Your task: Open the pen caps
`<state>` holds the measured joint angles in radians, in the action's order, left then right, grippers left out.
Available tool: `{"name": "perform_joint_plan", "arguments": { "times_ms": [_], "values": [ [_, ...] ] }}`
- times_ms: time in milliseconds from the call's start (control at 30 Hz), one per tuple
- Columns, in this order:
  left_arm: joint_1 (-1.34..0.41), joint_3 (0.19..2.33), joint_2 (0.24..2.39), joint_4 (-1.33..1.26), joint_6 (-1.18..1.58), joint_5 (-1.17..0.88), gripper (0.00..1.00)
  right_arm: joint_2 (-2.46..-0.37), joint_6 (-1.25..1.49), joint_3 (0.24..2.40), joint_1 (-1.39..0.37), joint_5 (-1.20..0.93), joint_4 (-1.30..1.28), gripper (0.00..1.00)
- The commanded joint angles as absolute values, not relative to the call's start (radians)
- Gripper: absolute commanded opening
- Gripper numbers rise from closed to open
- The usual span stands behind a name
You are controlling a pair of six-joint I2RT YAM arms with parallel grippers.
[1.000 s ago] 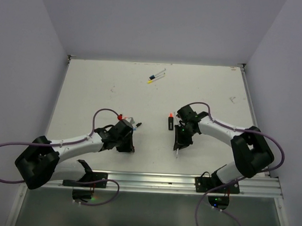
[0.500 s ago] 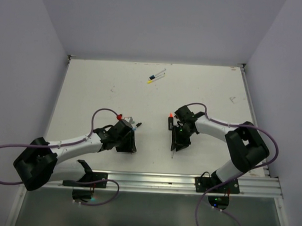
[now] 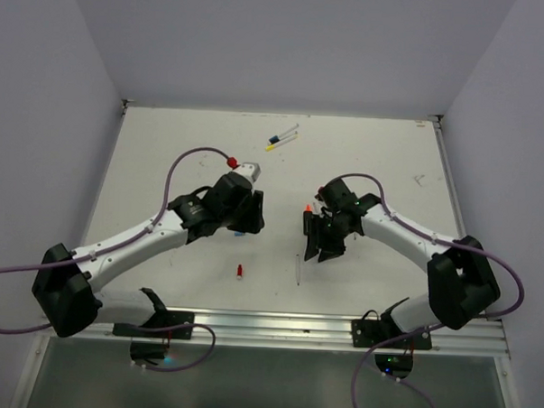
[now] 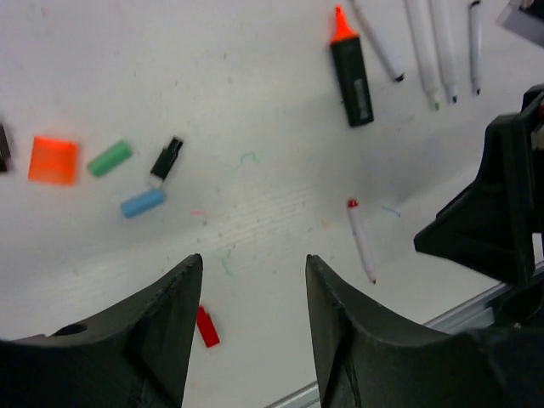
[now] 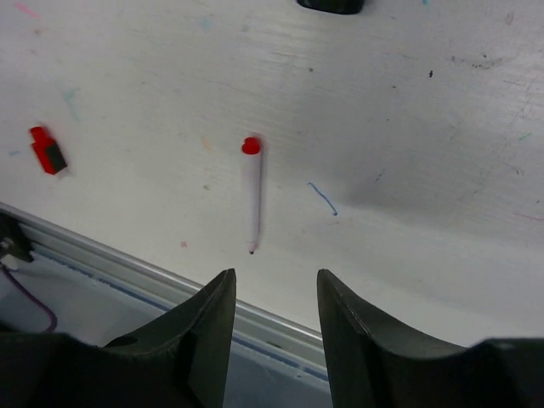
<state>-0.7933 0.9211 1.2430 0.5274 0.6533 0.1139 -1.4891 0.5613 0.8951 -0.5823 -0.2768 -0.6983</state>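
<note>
A red cap (image 3: 239, 271) lies loose on the white table, seen also in the left wrist view as the red cap (image 4: 206, 326) and in the right wrist view as the red cap (image 5: 48, 150). Its uncapped thin pen (image 3: 300, 268) lies apart to the right, tip toward the near rail; the pen (image 5: 252, 194) has a red end. My left gripper (image 3: 251, 217) (image 4: 253, 257) is open and empty above the table. My right gripper (image 3: 323, 242) (image 5: 274, 274) is open and empty too. Orange (image 4: 53, 160), green (image 4: 110, 158), black (image 4: 166, 159) and blue (image 4: 142, 202) caps lie loose together.
A black highlighter (image 4: 351, 68) with a bare orange tip lies beside four uncapped thin pens (image 4: 425, 42). Two more pens (image 3: 282, 138) lie at the far side. A metal rail (image 3: 276, 322) runs along the near table edge. Grey walls stand on three sides.
Both grippers have opened and pulled back from the near edge. The red cap left the left gripper and the pen left the right one; both now lie on the table.
</note>
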Motion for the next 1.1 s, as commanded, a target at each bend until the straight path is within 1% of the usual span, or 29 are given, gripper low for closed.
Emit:
{"name": "perform_joint_plan", "arguments": {
  "times_ms": [0,133,200,267,300,333,433,467,500,633,700,800,833,933,1067],
  "values": [
    [-0.75,1.07,1.346,0.487,0.43,0.138,0.55,-1.404,0.54,0.994,-0.581,-0.288,-0.793,0.47],
    [-0.614,1.245,1.491,0.391,0.272,-0.048,0.55,-1.35,0.548,1.061,-0.583,-0.321,-0.876,0.49],
    [-0.543,1.319,1.601,0.364,0.18,-0.095,0.56,-1.332,0.554,1.106,-0.581,-0.333,-0.905,0.5],
    [-0.49,1.451,1.684,0.364,0.102,-0.147,0.56,-1.318,0.558,1.143,-0.581,-0.337,-0.943,0.5],
    [-0.479,1.497,1.768,0.371,0.082,-0.147,0.56,-1.318,0.56,1.152,-0.581,-0.339,-0.954,0.5],
    [-0.459,1.584,1.81,0.374,0.062,-0.164,0.56,-1.315,0.563,1.161,-0.581,-0.339,-0.966,0.5],
    [-0.431,1.742,1.965,0.368,0.006,-0.248,0.52,-1.33,0.546,1.198,-0.565,-0.339,-1.0,0.5],
    [-0.419,1.778,2.0,0.365,-0.05,-0.267,0.52,-1.336,0.539,1.215,-0.552,-0.342,-1.008,0.5],
    [-0.413,1.814,2.069,0.365,-0.066,-0.281,0.52,-1.354,0.526,1.224,-0.546,-0.344,-1.017,0.5],
    [-0.374,2.004,2.227,0.38,-0.117,-0.367,0.54,-1.381,0.526,1.247,-0.506,-0.388,-1.029,0.5],
    [-0.359,2.06,2.3,0.387,-0.11,-0.376,0.54,-1.385,0.526,1.255,-0.482,-0.396,-1.031,0.5],
    [-0.325,2.121,2.365,0.356,-0.092,-0.451,0.54,-1.391,0.523,1.258,-0.437,-0.409,-1.029,0.5],
    [-0.316,2.128,2.376,0.345,-0.095,-0.456,0.58,-1.393,0.523,1.255,-0.425,-0.417,-1.017,0.5],
    [-0.308,2.135,2.404,0.308,-0.11,-0.457,0.63,-1.407,0.528,1.252,-0.391,-0.425,-0.996,0.5],
    [-0.307,2.138,2.439,0.275,-0.103,-0.453,0.66,-1.427,0.532,1.272,-0.384,-0.425,-0.98,0.5]
  ]
}}
